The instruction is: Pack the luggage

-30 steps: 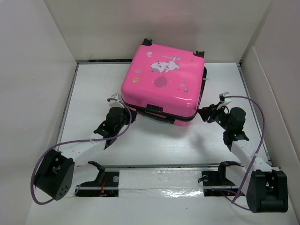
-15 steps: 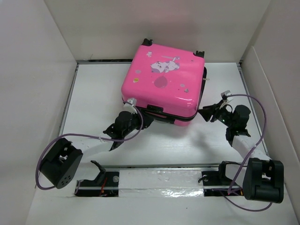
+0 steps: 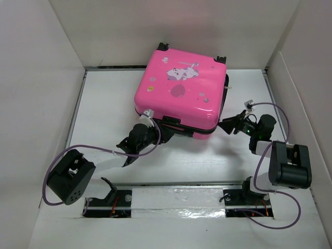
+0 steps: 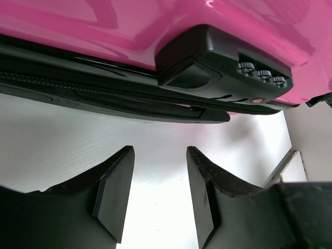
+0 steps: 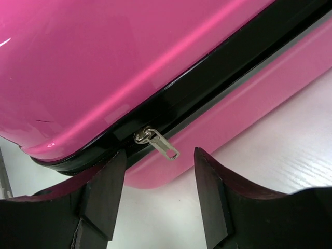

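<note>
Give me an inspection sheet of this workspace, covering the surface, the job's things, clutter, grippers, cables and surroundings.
Surface: white table, silver tape strip along its near edge.
Job's things: bright pink hard-shell suitcase, lid down, lying flat; black combination lock on its near side, metal zip pull at a corner.
Clutter: nothing seen.
Grippers: left gripper open, empty, facing the lock; right gripper open, lined up on the zip pull, not gripping it.
Cables: purple cable loops off the left arm, another off the right.
Surroundings: white panels on three sides.
</note>
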### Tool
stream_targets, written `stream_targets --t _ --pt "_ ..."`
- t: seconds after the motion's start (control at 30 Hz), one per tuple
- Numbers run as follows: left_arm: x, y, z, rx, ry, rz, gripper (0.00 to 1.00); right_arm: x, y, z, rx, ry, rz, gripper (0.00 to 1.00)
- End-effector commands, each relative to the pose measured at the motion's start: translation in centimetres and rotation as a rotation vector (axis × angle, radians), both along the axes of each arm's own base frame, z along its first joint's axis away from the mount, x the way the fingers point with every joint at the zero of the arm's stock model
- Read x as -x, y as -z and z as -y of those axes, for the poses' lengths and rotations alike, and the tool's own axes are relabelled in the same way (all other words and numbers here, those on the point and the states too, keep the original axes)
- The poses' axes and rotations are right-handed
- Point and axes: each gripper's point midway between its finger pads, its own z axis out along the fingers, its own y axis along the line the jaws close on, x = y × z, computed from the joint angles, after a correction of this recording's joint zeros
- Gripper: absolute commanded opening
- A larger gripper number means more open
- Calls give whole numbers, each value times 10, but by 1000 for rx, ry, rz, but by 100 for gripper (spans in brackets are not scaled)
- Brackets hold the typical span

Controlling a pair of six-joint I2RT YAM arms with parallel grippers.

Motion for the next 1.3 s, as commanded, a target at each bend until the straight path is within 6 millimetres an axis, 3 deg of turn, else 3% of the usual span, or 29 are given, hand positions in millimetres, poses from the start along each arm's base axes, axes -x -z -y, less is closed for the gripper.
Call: stream_targets --t 0.0,0.13,0.27,0.4,0.43,0.5,0.53,0.57,0.73,1.0,1.1,1.27 --pt "-5 -17 7 44 -2 52 42 -2 -39 -8 -14 -101 198 62" --pt "-7 -13 8 39 -2 44 42 -16 -38 0 27 -50 197 68" --pt "-8 -11 10 41 1 40 42 -24 -37 -4 25 -101 186 66" --pt "-8 -12 11 47 0 42 42 -16 -28 -15 -34 -171 161 53" --pt "-9 -14 11 55 0 45 42 -13 -36 -17 -56 -196 191 49" --pt "-8 -14 11 55 0 45 42 -8 -25 -24 -104 -226 156 48" --pt "-9 -14 12 58 0 45 42 -2 -39 -27 -131 -250 212 45" --pt "-9 -14 12 57 -2 45 42 0 -28 -29 -165 -262 174 42" --pt "-9 -16 12 55 -10 54 41 3 -15 -44 -169 -298 157 29" --pt "-11 -23 28 63 10 64 41 11 -34 -38 -164 -246 214 11" --pt "-14 -25 35 76 15 67 41 16 -31 -38 -172 -228 200 2" --pt "-15 -33 50 83 33 85 41 22 -20 -38 -180 -194 167 0"
